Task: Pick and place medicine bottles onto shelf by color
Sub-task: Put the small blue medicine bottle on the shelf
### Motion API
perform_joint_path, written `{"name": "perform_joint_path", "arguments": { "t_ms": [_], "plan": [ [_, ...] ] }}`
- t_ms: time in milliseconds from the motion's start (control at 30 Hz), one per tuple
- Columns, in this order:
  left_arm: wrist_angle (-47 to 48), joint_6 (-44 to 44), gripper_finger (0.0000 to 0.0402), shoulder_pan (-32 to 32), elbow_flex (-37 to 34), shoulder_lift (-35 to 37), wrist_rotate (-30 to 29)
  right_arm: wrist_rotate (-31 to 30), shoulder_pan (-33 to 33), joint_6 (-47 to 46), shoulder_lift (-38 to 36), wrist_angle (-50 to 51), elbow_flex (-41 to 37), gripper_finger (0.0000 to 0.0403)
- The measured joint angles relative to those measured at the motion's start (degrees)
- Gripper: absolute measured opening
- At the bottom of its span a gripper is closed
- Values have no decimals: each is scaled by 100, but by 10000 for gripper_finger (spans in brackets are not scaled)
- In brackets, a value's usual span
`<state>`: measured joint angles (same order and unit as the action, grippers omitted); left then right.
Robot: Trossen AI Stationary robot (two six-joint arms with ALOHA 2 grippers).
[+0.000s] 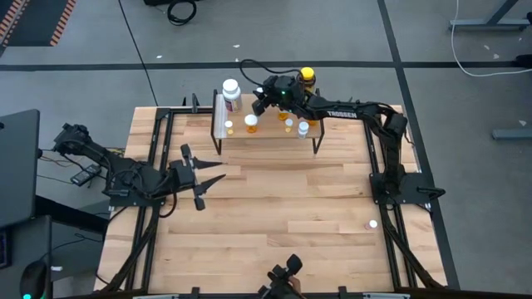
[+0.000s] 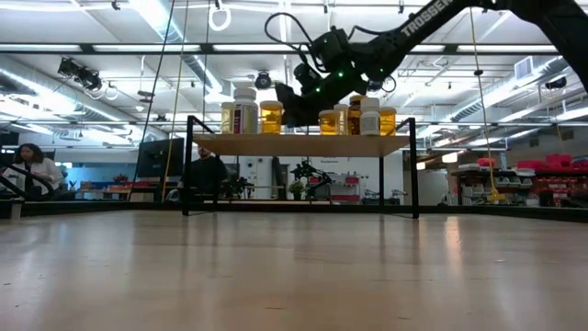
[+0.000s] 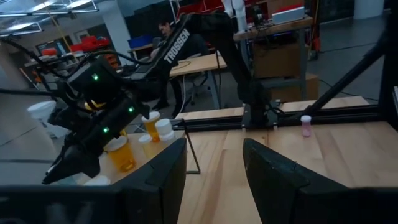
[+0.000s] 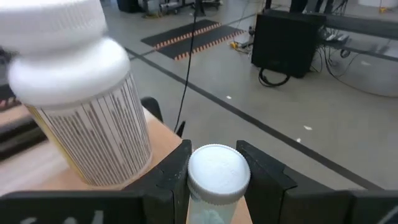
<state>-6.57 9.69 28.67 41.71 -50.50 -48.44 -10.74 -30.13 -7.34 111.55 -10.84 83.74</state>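
Note:
The shelf (image 1: 268,137) stands at the table's far side and carries the medicine bottles: a large white one (image 1: 231,93), a dark amber one with a yellow cap (image 1: 307,79) and small white-capped orange ones (image 1: 250,124). My right gripper (image 4: 217,186) reaches over the shelf beside the large white bottle (image 4: 81,112) and is shut on a small white-capped bottle (image 4: 217,171). My left gripper (image 3: 214,174) hangs open over the table's left side (image 1: 204,176) with nothing between its fingers. My right gripper pinches the small bottle between its two fingers (image 4: 264,174), which meet its sides at and just under the white cap (image 4: 219,200). They come nearly level from the table's right. The bottle stands upright, cap up. Its base is hidden, so whether it rests on the shelf does not show.
One small white-capped bottle (image 1: 373,224) stands alone on the table near the right arm's base, also in the left wrist view (image 3: 305,124). Black frame rails (image 1: 158,158) run along both table sides. People sit in the room beyond (image 2: 32,170).

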Motion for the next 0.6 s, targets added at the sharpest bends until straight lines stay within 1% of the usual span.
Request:
{"name": "perform_joint_path", "arguments": {
  "t_ms": [600],
  "plan": [
    [0, -35, 164, 24, 0, 0, -1, 52, 161, 88, -9, 409, -6, 128]
  ]
}}
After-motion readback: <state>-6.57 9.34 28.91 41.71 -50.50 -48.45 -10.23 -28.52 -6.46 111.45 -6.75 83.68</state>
